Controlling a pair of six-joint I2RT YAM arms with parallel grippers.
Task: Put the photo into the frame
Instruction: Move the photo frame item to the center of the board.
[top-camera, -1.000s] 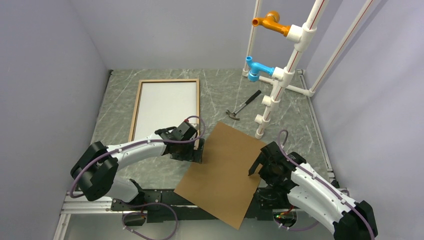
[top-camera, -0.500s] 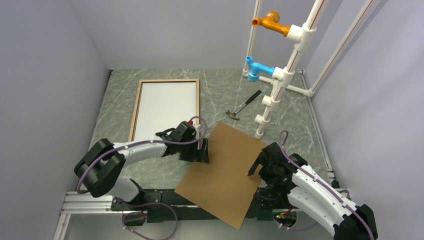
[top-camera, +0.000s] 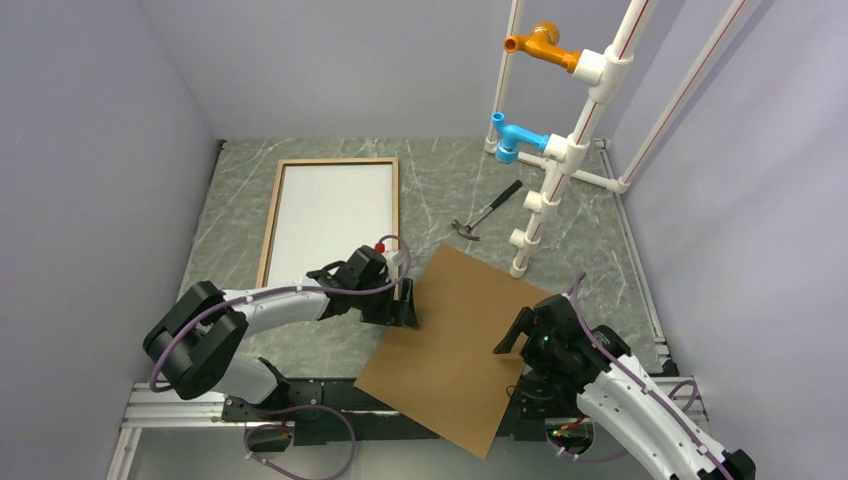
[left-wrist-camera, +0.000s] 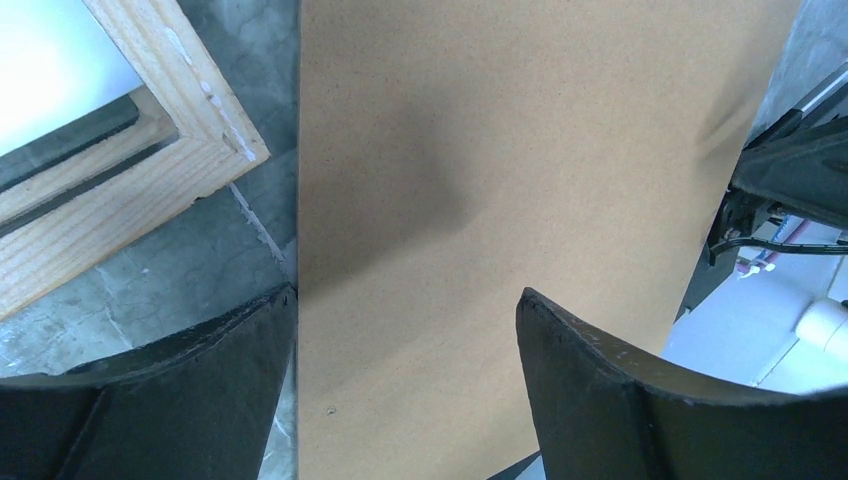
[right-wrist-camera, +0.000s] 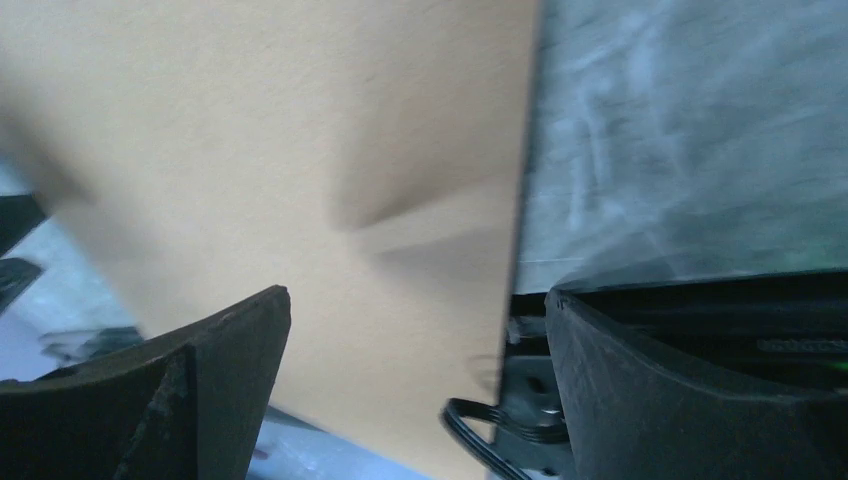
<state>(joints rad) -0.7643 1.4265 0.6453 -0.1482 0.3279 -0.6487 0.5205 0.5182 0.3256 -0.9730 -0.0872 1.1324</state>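
Quick status from my end. The frame (top-camera: 338, 161) sits back-side up at the far left of the table (top-camera: 440, 190). Its long axis runs pretty much straight away from the arm bases. The white rectangle inside it looks like the photo (top-camera: 325, 215) lying white side up, already within the rails, so that part seems basically done.

What's left in reach is the brown backing board (top-camera: 450, 345). It lies skewed on the near side, with its near corner hanging past the table edge. Its long axis is twisted off the frame's, so I reckon it needs a turn as well as a slide to the far left.

The left gripper (top-camera: 408, 305) is at the board's left edge with its fingers spread and nothing pinched. In the wrist view one finger is off the board and the other is over it. The frame's near right corner is just beside it, so the left arm is clearly the closer one.

The right gripper (top-camera: 510, 335) straddles the board's right edge, also spread wide, and is well away from the frame.

The hammer (top-camera: 487, 212) and pipe rack (top-camera: 560, 160) sit off to the right.
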